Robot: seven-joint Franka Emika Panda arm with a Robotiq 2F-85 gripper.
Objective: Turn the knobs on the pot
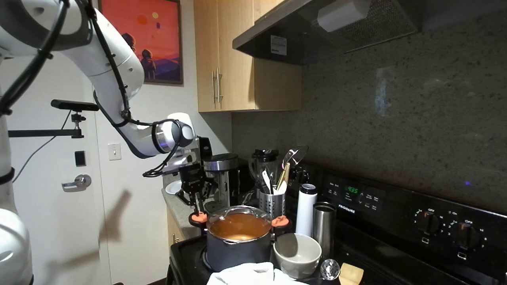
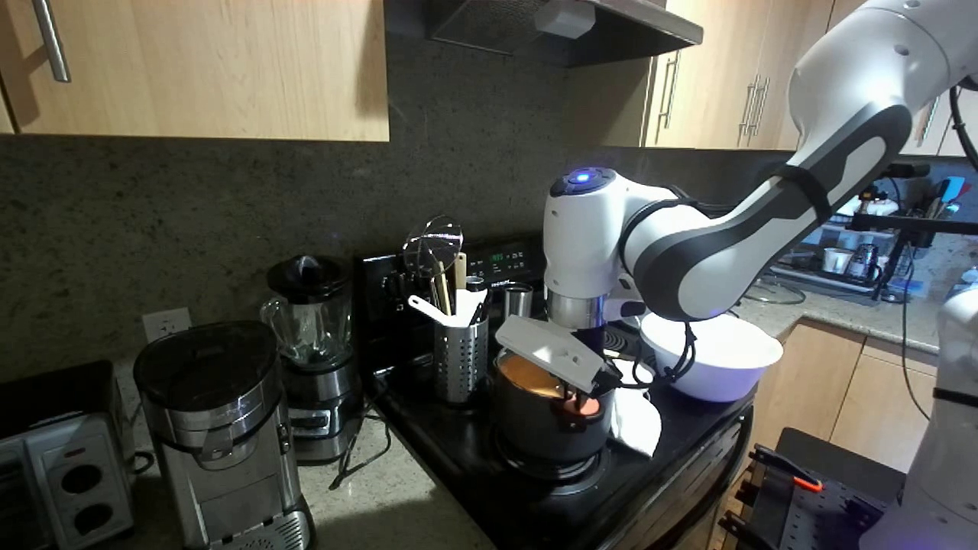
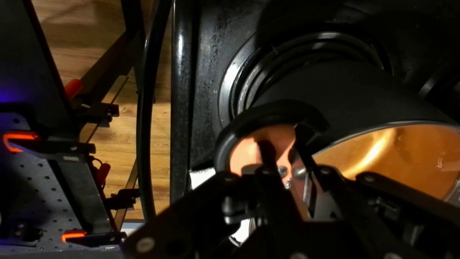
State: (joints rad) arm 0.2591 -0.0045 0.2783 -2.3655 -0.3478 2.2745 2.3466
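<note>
— The arm [image 2: 764, 237]?
— Bent, pincer [image 3: 283, 154] pointing down at one knob [image 1: 199, 217], fingers [image 3: 273, 189] narrowly parted; gripping or not, I cannot tell.
— The pot [image 1: 237, 253]?
— On a burner [image 3: 233, 86] of the stove [image 2: 519, 512], hood [image 1: 253, 37] above.

- Shell [image 1: 121, 51]: glossy white, fat rounded links, dark-grey inlays [image 2: 680, 267], little round grey spots [image 2: 901, 50] dotted on the casing.
- Wrist joint [image 2: 581, 237], centre-right in an exterior view: white cylinder, dark cap [image 2: 561, 186] with lit blue dot [image 2: 583, 177], bright metal collar [image 2: 577, 311].
- Cables [image 1: 28, 75]: black, tied along the links, upper left in an exterior view; loose loop [image 1: 152, 173] nearer frame centre.
- Strap [image 2: 804, 192]: black, round a link, upper right in an exterior view.
- Base column [image 2: 943, 458], right edge there: white, black band [image 2: 955, 397].
- Wrist housing [image 2: 546, 347], mid-frame: pale, flat, oblong.
- Gripper [image 3: 283, 153], bottom of wrist view: black linkage bars, pale round screw heads [image 3: 145, 244], slim dark fingers [image 3: 304, 157].
</note>
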